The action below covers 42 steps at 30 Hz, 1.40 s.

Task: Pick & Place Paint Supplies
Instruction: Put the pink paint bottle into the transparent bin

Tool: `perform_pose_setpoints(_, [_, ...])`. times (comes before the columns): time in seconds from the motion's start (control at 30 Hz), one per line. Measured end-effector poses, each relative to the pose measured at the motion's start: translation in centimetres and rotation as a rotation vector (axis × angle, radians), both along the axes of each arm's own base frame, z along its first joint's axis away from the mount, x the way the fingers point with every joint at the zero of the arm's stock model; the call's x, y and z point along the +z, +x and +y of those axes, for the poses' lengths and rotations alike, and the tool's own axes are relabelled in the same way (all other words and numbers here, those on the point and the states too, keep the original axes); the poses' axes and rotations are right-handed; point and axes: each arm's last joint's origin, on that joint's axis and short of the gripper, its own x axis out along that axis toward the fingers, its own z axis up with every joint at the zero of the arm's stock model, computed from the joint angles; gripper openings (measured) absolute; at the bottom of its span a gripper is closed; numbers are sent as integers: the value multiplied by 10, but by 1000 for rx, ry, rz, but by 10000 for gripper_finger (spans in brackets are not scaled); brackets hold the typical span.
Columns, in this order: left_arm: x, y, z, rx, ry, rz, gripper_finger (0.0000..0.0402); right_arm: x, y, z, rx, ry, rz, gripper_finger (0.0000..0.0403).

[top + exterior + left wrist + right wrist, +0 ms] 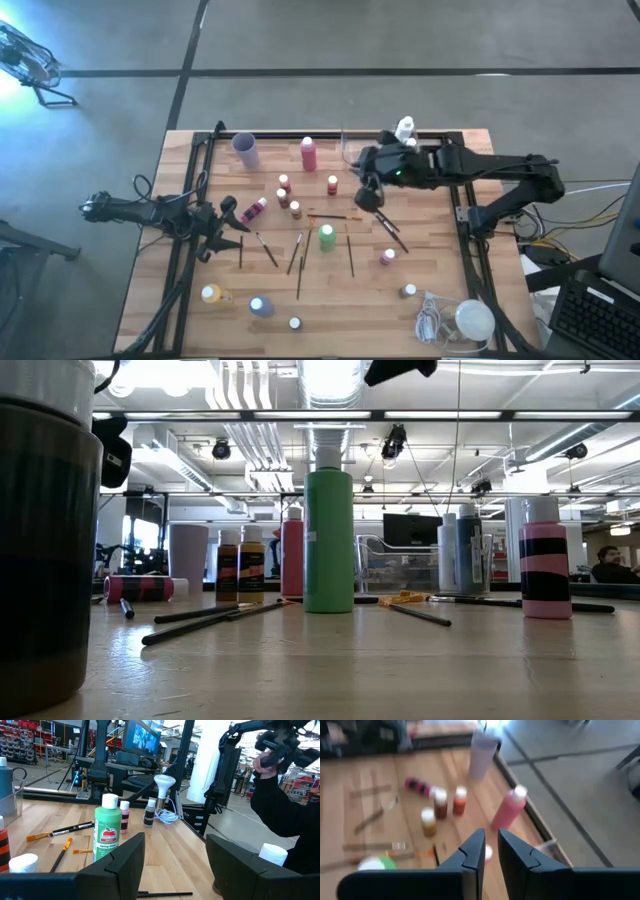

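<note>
Centrally, a green bottle stands upright on the desk, with thin dark paintbrushes lying loose around it from about 3 to 9 o'clock. At 12 o'clock of it, an orange-bristled brush lies crosswise. Toward 10 and 11 o'clock stand 2 brown bottles close together, and a striped pink bottle lies on its side just beyond them. A tall pink bottle stands near the far edge, beside a purple cup. At 4 o'clock of the green bottle a small pink bottle stands upright; a yellow bottle and a purple bottle sit along the near edge around 7 to 8 o'clock.

The right gripper hangs above the desk at about 1 o'clock of the green bottle; its jaws are nearly closed with only a narrow gap and hold nothing, and a small red-and-white bottle shows just beyond their tips in the right wrist view. The left gripper hovers at 9 o'clock, beside the striped pink bottle, jaws spread apart and empty.

A white round lamp with coiled cord lies at the near right corner.
</note>
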Motion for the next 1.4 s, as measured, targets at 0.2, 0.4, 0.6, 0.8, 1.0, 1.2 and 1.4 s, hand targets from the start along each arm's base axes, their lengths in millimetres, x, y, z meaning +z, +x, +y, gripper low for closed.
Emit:
perform_pose_setpoints(0.2, [0, 0, 0, 0, 0, 0, 216, -15, 8, 4, -15, 37, 105, 38])
perform_pose_setpoints(0.4, [0, 0, 0, 0, 0, 0, 216, -32, 3, 9, -71, 102, 199, 57])
perform_pose_setpoints(0.6, [0, 0, 0, 0, 0, 0, 216, -50, 4, 37, 22, 101, 217, 83])
perform_pose_setpoints(0.8, [0, 0, 0, 0, 0, 0, 216, -57, 0, 75, 132, 100, 218, 100])
perform_pose_setpoints(1.0, [0, 0, 0, 0, 0, 0, 216, -65, -21, 112, 106, 199, 279, 101])
perform_pose_setpoints(1.2, [0, 0, 0, 0, 0, 0, 216, -69, -45, 150, 71, 335, 323, 79])
perform_pose_setpoints(1.4, [0, 0, 0, 0, 0, 0, 216, -75, -62, 172, 30, 398, 332, 71])
